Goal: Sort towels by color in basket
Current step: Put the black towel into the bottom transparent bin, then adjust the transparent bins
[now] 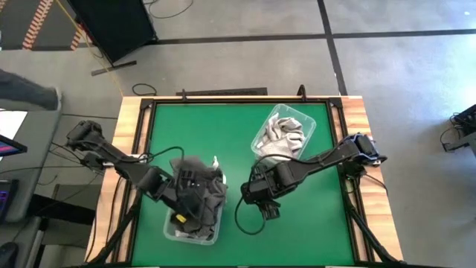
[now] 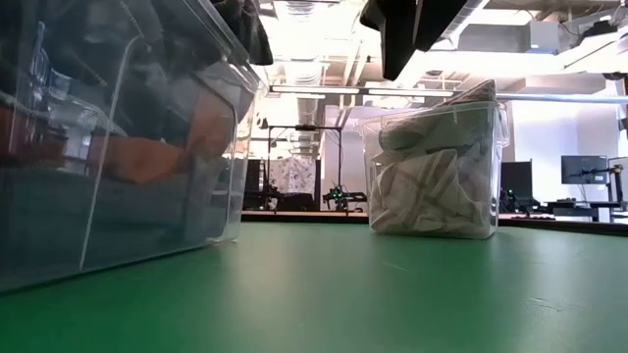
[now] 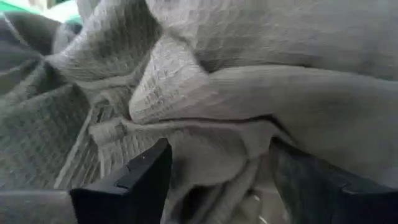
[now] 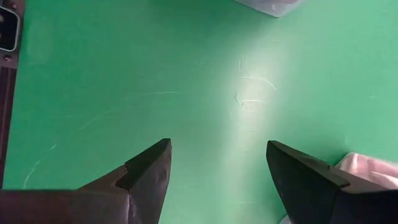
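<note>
1. On the green table (image 1: 223,134) stand two clear bins, well apart.
2. The near bin (image 1: 195,223) holds dark grey towels (image 1: 199,195), with something orange showing through its wall in the low view.
3. The left gripper (image 3: 217,180) reaches down into that bin, its fingers spread around a fold of grey waffle cloth (image 3: 249,93).
4. The far bin (image 1: 285,134) holds pale beige-grey towels (image 2: 427,186).
5. The right gripper (image 4: 217,174) hovers over bare table between the bins, released and holding nothing.
</note>
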Available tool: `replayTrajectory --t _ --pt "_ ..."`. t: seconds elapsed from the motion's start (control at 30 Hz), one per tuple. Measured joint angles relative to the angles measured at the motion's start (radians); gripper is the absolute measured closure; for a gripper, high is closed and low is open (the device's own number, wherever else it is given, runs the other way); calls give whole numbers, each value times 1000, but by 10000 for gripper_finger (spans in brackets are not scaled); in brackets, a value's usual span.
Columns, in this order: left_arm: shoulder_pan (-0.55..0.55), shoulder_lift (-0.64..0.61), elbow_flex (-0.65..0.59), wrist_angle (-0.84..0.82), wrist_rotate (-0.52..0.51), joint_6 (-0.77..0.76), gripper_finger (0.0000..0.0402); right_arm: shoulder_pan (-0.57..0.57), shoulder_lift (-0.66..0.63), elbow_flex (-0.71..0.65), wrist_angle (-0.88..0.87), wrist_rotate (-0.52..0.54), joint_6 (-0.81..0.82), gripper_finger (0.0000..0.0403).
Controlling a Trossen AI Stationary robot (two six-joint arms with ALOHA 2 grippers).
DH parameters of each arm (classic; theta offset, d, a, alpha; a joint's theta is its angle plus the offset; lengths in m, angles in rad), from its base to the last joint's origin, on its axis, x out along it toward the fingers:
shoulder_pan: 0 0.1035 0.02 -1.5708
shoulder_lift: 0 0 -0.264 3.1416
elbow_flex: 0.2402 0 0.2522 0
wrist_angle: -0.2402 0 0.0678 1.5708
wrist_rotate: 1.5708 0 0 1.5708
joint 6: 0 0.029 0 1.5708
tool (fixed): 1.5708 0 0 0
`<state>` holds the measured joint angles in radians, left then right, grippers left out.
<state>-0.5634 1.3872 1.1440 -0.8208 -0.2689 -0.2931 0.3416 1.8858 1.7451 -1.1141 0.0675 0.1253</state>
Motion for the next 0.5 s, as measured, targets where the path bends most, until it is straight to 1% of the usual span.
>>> replayTrajectory --t 0.2,0.3,0.4,0.5 --pt "-62 -2 90 -114 -26 -49 149 -1 0 0 0 14 0 112" --pt "-90 -2 123 -144 -34 -79 149 0 0 0 0 14 0 112" --pt "-132 -2 153 -147 -41 -105 149 0 0 0 0 14 0 112" --pt "-183 -3 164 -101 -40 -126 149 0 0 0 0 14 0 112"
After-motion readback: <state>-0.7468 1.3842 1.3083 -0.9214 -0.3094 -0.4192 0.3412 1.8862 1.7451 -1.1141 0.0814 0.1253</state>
